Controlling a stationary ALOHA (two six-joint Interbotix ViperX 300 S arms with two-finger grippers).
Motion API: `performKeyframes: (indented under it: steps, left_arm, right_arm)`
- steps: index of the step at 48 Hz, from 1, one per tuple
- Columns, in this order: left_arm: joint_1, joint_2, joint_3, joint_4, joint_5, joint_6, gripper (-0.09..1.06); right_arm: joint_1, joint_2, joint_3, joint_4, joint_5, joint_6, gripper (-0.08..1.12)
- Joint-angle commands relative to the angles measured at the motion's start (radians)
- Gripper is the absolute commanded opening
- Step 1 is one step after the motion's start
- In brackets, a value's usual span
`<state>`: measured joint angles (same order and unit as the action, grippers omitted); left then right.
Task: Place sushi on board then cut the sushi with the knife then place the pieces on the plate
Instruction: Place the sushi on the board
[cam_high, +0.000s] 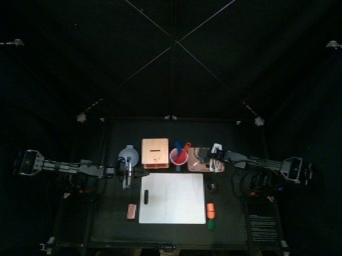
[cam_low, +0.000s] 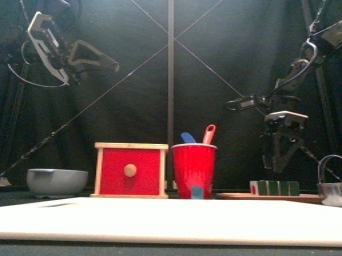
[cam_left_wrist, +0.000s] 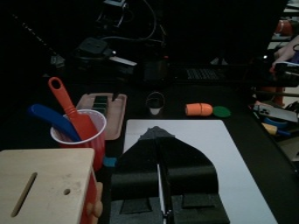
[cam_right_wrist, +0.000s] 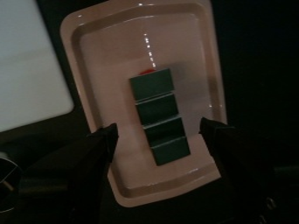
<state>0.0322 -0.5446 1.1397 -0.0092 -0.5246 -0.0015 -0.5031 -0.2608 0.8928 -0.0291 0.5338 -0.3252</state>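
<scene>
The toy sushi roll (cam_right_wrist: 156, 118), a row of dark green blocks, lies on the pink tray (cam_right_wrist: 93, 52) at the back right of the table. My right gripper (cam_right_wrist: 160, 131) hangs open above it, one jaw on each side of the roll, not touching it. From the front, the roll (cam_low: 278, 187) sits low under that gripper (cam_low: 283, 150). The red cup (cam_low: 194, 170) holds a blue knife (cam_left_wrist: 52, 118) and a red knife (cam_left_wrist: 61, 96). The white board (cam_high: 174, 196) lies in the middle. My left gripper (cam_left_wrist: 156, 133) is shut and empty over the board's left part.
A wooden box with a red drawer front (cam_low: 131, 170) stands left of the cup, and a blue-grey bowl (cam_low: 58, 181) left of that. An orange toy food (cam_left_wrist: 201, 109) and a green one (cam_left_wrist: 222, 111) lie just off the board's right edge. Another small toy (cam_high: 131, 209) lies left of the board.
</scene>
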Motion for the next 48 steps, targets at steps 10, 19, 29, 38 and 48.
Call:
performKeyframes:
  steps: [10,19,29,38,48]
  left_arm:
    - [-0.005,0.000,-0.008,-0.031,-0.009,-0.002,-0.03]
    - [-0.006,0.000,-0.005,-0.040,-0.009,0.000,-0.03]
    - [-0.006,0.000,-0.005,-0.040,-0.006,-0.002,-0.03]
    - [-0.006,0.000,-0.003,-0.040,-0.005,0.000,-0.03]
    - [-0.006,0.002,0.000,-0.040,-0.003,-0.002,-0.03]
  right_arm:
    - [-0.110,0.028,0.002,0.160,-0.071,-0.207,1.01]
    - [-0.112,0.080,0.017,0.166,-0.086,-0.222,1.01]
    - [-0.110,0.123,0.021,0.169,-0.132,-0.221,0.99]
    - [-0.112,0.124,0.025,0.172,-0.130,-0.218,0.81]
    - [-0.110,0.092,0.012,0.196,-0.084,-0.193,0.62]
